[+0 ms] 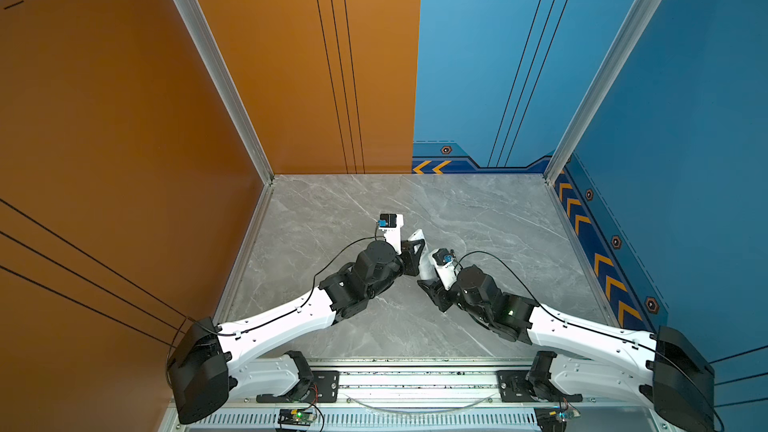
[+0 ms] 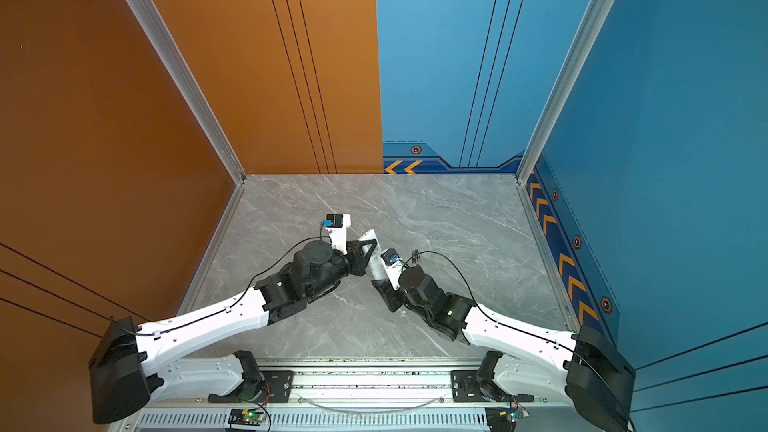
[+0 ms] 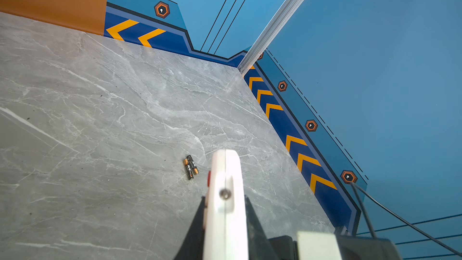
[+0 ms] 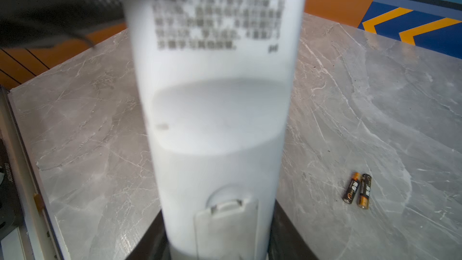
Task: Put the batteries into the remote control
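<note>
Remote control (image 1: pixel 417 237) is held off the grey marble table (image 1: pixel 332 209) near the middle of the work area, gripped at both ends. In both top views it runs slantwise, from the right gripper (image 1: pixel 432 289) at its near end up to the left gripper (image 1: pixel 415 252) at its far end. A short white tip projects beyond the left gripper's black fingers.

Left gripper: closed tight across the thin sides of the remote control, near the far end. In the left wrist view the dark fingers (image 3: pixel 192 228) flank the white body edge-on, and a red button (image 3: pixel 208 178) shows on one face.

Right gripper: closed to the width of the body and clamping the near end. In the right wrist view its dark fingers (image 4: pixel 287 241) press against both long sides of the remote control (image 4: pixel 217 121). The plain back faces this camera. It carries a printed label (image 4: pixel 217 21), too blurred to read, and a battery cover (image 4: pixel 225 228) that sits closed in its recess between the fingers.

Batteries (image 2: pixel 415 256): both lie flat on the table, side by side and touching or nearly so. They are black with a gold band. In a top view they rest just to the right of the right wrist camera and to the right of the remote control. They are near the grippers but clear of them, and neither gripper touches them. The left wrist view also shows the pair (image 3: pixel 190 167) on the bare surface, below the raised tip.
</note>
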Motion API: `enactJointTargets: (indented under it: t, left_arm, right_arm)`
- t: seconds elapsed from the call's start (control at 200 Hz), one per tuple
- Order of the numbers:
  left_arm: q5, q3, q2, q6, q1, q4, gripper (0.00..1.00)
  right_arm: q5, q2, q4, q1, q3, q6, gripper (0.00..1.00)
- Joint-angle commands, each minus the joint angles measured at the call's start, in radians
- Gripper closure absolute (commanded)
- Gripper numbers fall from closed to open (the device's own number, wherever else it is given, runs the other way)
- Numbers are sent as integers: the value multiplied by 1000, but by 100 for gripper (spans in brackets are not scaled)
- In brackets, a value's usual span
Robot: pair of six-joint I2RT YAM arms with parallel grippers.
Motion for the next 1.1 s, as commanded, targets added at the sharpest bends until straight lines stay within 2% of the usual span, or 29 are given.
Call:
enactJointTargets:
  t: [0.0,0.115,0.285,0.481,0.526,0.631,1.046,1.096]
  left_arm:
    - [23,-25,-23,8,15,16,95]
    - [27,-40,-38,15,26,16,100]
    - [32,-53,-52,28,42,11,100]
    - [42,-47,-63,23,60,-2,100]
    - [36,-53,-71,23,61,-1,100]
    - [31,-66,-88,21,65,-9,100]
    - [39,-106,-126,19,107,-29,100]
    - [41,-112,-132,18,111,-29,100]
  right_arm:
    - [-3,1,54,10,3,-4,100]
    - [-16,3,46,12,9,-6,100]
    - [-44,6,41,13,9,-9,81]
    - [-50,-11,49,16,7,-26,56]
    - [-49,-19,40,16,10,-30,42]
    - [-50,-37,26,16,9,-39,27]
    - [-39,-57,-45,18,24,-89,0]
    - [-44,-57,-49,18,23,-97,0]
